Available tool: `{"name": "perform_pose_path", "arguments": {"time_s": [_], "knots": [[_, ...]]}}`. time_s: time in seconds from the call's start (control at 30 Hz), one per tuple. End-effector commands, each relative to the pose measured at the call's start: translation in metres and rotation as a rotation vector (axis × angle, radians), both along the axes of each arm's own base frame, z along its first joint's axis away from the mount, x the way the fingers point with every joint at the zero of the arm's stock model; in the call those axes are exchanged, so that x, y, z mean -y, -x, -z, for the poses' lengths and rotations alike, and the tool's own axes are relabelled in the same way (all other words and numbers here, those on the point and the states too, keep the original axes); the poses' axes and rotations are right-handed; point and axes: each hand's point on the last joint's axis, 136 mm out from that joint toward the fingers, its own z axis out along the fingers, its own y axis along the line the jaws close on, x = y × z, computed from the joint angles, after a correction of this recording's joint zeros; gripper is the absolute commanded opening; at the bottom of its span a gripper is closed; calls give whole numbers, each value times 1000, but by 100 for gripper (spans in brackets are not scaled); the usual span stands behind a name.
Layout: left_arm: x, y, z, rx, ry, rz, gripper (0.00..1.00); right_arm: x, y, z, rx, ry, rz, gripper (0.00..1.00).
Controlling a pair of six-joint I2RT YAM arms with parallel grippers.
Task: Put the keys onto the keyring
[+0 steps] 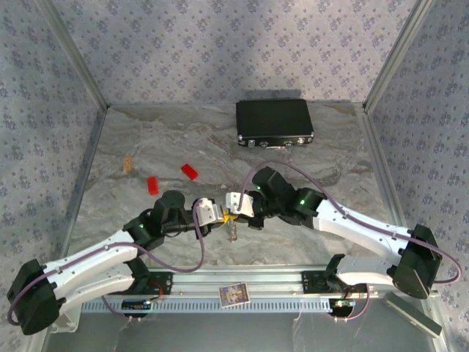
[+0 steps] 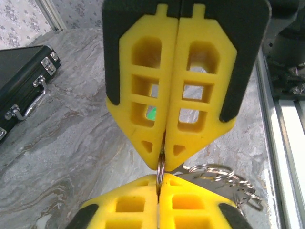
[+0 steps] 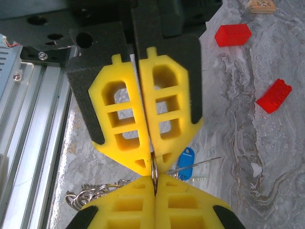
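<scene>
My two grippers meet tip to tip above the near middle of the table. Both are shut on the same thin silvery keyring (image 2: 161,164), which stands edge-on between the yellow fingertips. In the left wrist view my left gripper (image 2: 159,179) comes from below and my right gripper (image 2: 164,156) from above. In the right wrist view the keyring (image 3: 154,171) is pinched by my right gripper (image 3: 155,180) and the left gripper (image 3: 152,162). A bunch of small silvery rings (image 2: 224,177) hangs beside it. A blue key (image 3: 185,162) lies just past the fingertips. A green spot (image 2: 151,113) shows through the finger holes.
A black case (image 1: 275,123) lies at the back of the table. Two red blocks (image 1: 190,171) (image 1: 152,185) and a small wooden piece (image 1: 128,164) sit at the left. The metal rail (image 1: 242,282) runs along the near edge, close under the grippers.
</scene>
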Motion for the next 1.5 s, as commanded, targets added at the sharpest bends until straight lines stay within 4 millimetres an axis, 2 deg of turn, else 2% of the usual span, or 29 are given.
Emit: {"name": "perform_pose_path", "arguments": {"time_s": [0.0, 0.17, 0.27, 0.53, 0.77, 1.0, 1.2, 1.33, 1.47], "knots": [[4, 0, -19, 39, 30, 23, 1, -4, 2, -14, 12, -36, -15, 0], [3, 1, -19, 44, 57, 16, 0, 9, -5, -10, 1, -69, 56, 19], [3, 1, -20, 45, 77, 14, 0, 17, -7, -3, -13, -68, 94, 22], [3, 1, -18, 47, 82, 14, 0, 19, -7, -2, -29, -84, 116, 24], [4, 1, -19, 49, 83, 19, 0, 14, -8, -5, -27, -98, 103, 20], [4, 3, -19, 48, 90, 24, 0, 15, -11, 1, -36, -79, 112, 0], [8, 4, -28, 67, 130, 42, 0, 18, -18, 26, -70, -25, 139, 0], [9, 3, -31, 77, 141, 42, 0, 13, -16, 23, -88, -49, 125, 0], [8, 3, -28, 71, 138, 42, 0, 14, -15, 13, -62, -96, 119, 17]]}}
